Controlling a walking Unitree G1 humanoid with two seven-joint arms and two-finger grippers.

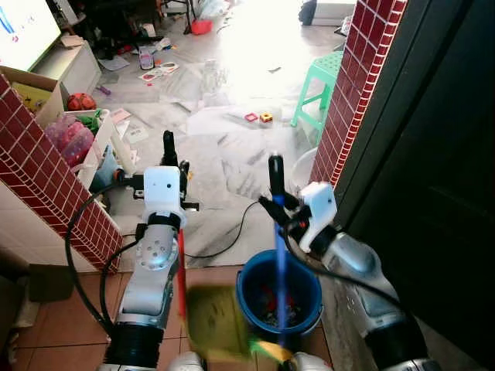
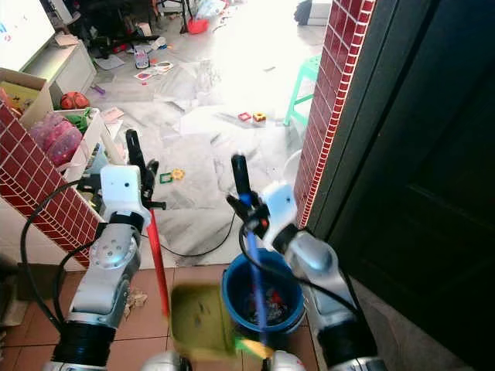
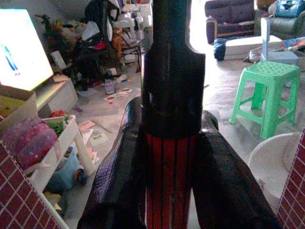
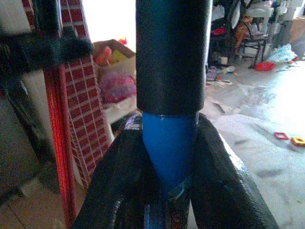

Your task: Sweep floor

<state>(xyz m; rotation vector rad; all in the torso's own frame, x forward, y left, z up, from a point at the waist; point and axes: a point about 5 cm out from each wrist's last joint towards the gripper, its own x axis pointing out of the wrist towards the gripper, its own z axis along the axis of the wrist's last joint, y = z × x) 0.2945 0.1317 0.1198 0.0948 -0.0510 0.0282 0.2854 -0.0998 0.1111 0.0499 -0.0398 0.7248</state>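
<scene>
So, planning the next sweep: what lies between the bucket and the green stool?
In the left eye view, pale marble floor with a black cable separates bucket from stool.

The way ahead runs between a low brick wall on the left and a brick pillar with a dark door on the right. A blue bucket sits at the foot of the pillar, just below both arms, and a black cable crosses the floor in the gap. Farther on the floor is open in the middle, with a green stool on the right, small toys in the middle and shelves crowding the left.
</scene>
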